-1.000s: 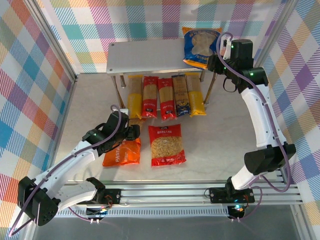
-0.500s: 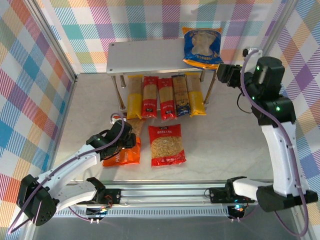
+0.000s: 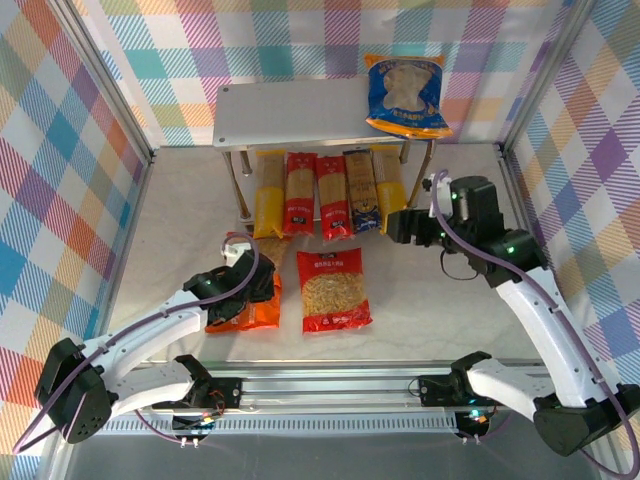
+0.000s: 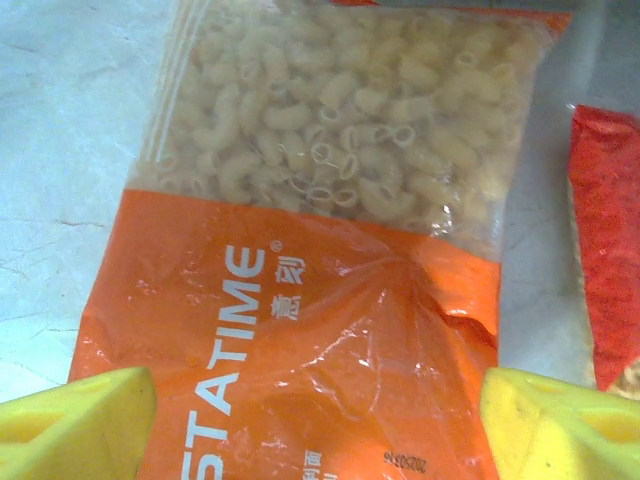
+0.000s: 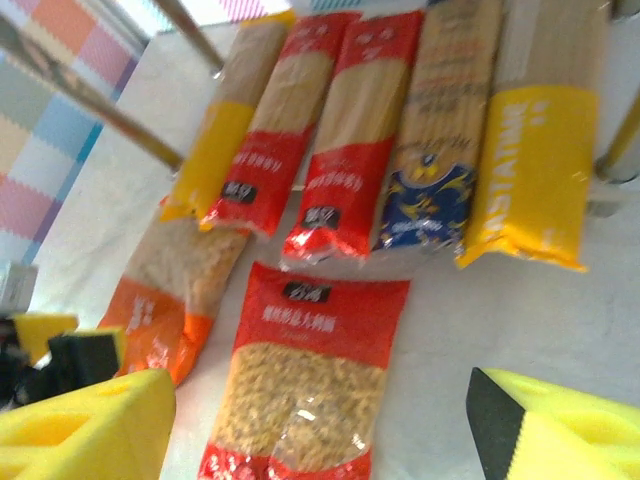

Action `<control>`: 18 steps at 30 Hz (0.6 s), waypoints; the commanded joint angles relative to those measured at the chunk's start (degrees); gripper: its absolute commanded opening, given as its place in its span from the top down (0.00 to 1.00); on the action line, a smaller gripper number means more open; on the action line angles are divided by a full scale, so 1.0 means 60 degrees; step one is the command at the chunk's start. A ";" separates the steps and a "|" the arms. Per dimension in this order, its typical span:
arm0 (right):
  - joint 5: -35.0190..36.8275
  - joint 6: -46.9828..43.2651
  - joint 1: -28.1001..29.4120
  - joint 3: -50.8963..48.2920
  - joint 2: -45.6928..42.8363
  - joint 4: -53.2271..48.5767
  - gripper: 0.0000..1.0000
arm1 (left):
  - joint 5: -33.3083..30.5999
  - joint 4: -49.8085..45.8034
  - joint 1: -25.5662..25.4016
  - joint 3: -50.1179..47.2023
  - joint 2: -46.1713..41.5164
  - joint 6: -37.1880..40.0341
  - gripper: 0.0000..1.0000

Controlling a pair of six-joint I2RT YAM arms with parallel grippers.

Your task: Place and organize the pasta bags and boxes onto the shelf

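Left gripper (image 4: 318, 415) hangs spread wide over the orange bag (image 4: 330, 190) — flat on the table (image 4: 60, 150), long axis 12-to-6 in the wrist view, red bag (image 4: 605, 260) at its 3 o'clock — so it looks nearer than the right gripper (image 5: 320, 420), also spread and empty.

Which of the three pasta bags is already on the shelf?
The blue bag, on the shelf's right end; orange bag and red bag lie on the table.
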 commanded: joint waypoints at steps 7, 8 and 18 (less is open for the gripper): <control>-0.0421 0.0726 0.0998 -0.1131 -0.0389 0.0552 0.22 | 0.0921 0.1008 0.1325 -0.0100 0.1351 0.0412 0.15; -0.0427 0.0758 0.1015 -0.1206 -0.0402 0.0602 0.22 | 0.1041 0.0992 0.1447 -0.0038 0.1522 0.0523 0.13; -0.0189 0.0815 0.1016 -0.1348 -0.0518 0.0844 0.20 | 0.2252 0.1108 0.2157 0.0454 0.2804 0.1482 0.12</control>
